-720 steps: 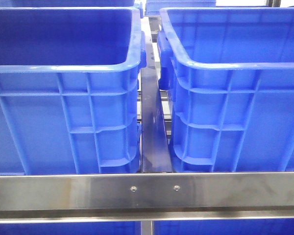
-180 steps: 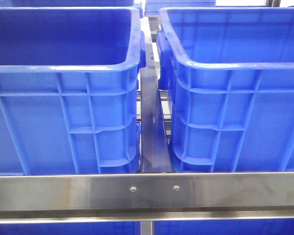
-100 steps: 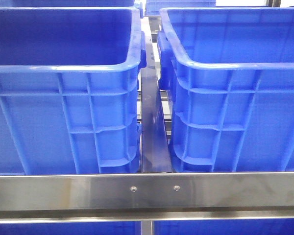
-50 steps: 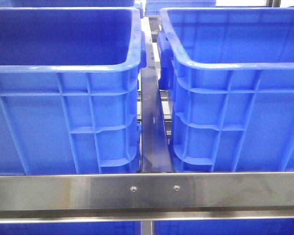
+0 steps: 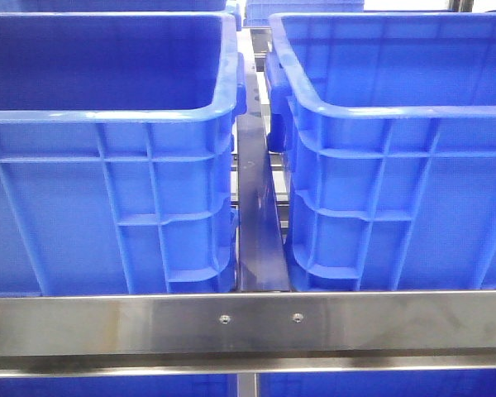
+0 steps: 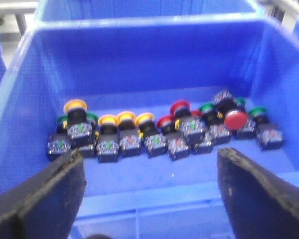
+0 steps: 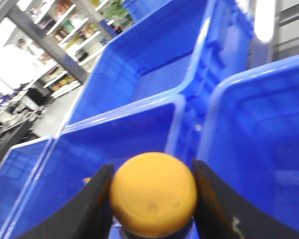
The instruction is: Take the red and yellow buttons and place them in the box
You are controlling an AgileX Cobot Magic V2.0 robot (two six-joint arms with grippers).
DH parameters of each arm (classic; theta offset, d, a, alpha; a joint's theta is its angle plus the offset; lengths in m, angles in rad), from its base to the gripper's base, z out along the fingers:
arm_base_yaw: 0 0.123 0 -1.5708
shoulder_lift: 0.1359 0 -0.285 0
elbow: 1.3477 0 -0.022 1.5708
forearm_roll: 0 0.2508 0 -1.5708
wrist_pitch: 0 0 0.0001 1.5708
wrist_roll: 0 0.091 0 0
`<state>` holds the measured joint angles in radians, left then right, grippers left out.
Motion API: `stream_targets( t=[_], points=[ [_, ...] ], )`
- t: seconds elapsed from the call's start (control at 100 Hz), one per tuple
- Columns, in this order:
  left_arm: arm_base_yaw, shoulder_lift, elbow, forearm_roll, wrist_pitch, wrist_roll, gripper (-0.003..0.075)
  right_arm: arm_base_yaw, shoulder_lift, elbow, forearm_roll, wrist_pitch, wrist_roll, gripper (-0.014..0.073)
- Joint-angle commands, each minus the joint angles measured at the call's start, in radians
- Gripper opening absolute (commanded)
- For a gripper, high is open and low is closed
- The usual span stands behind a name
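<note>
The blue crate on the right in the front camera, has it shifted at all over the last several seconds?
No. The right blue crate keeps the same gap to the left blue crate and the same footing behind the steel rail in every front view.

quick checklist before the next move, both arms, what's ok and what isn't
1. Right gripper holds a button: ok, the yellow button sits between its fingers.
2. Right gripper over a blue bin: ok, though the view does not settle which bin is the target.
3. Left gripper free to pick: ok, jaws wide apart, nothing between them.
4. Red and yellow buttons left in the bin below the left gripper: ok, a red button and several yellow ones lie there.
5. Arms clear of bin walls: cannot tell, neither arm shows in the front view.
</note>
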<state>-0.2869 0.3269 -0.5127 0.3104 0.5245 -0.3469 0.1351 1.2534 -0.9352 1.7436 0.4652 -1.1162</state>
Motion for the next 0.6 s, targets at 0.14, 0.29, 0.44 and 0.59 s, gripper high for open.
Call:
stream_targets(
  t=[0.14,0.29,0.44,0.59],
  points=[
    [-0.008,0.009,-0.022,0.022,-0.097,0.003,0.0503,-0.108,-0.023,-0.033,0.008,-0.039,-0.016,-0.0005],
    [-0.008,0.009,-0.022,0.026,-0.098,0.003,0.0503,-0.200,-0.019,-0.033,0.007,-0.068,-0.016,-0.0005],
    [-0.008,0.009,-0.022,0.028,-0.101,0.003,0.0490,-0.279,0.029,-0.033,0.008,-0.070,-0.016,-0.0005],
    [-0.008,0.009,-0.022,0.034,-0.101,0.003,0.0336,-0.322,0.122,-0.036,0.025,-0.069,-0.016,-0.0005]
  ],
)
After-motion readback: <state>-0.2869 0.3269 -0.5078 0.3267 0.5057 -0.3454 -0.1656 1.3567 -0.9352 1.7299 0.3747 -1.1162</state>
